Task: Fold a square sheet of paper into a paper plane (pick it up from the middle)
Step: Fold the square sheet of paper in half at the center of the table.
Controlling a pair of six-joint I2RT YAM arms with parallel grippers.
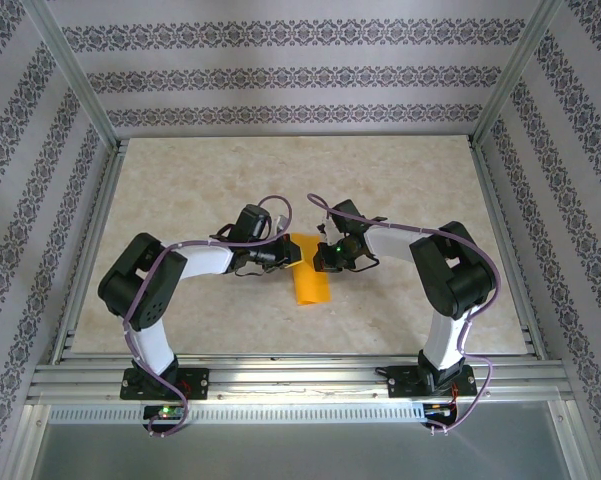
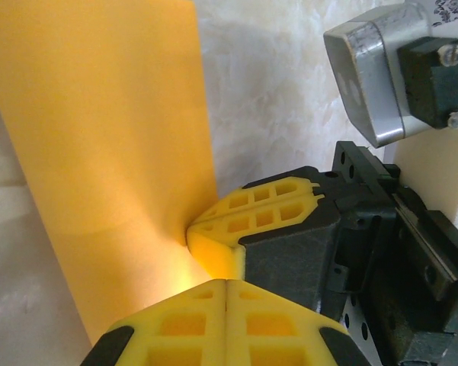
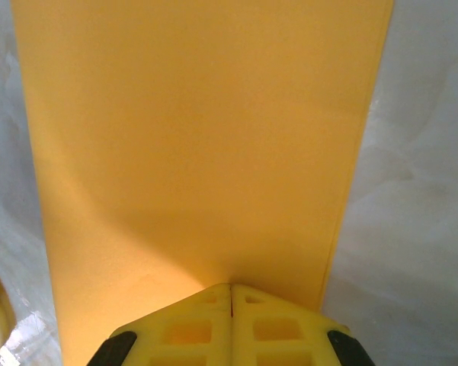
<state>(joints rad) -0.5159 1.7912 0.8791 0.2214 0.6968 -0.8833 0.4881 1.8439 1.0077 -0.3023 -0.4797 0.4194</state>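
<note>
We are seeing the sheet of paper (image 1: 310, 282) showing as a plain bright orange rectangle, smooth and uncreased on its face; it is lying lengthwise near the middle of the table (image 1: 180, 180), slightly slanted; its middle part is between the left gripper (image 1: 288, 250) and the right gripper (image 1: 318, 257).

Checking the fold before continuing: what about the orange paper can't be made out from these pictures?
Parts of the paper's long sides: top view, covered by the left gripper and right gripper.
Fold layers: too small from above; wrist views crop the paper at frame edges.
Whether the left gripper pinches paper: left wrist view, its own fingers hide the contact.
</note>
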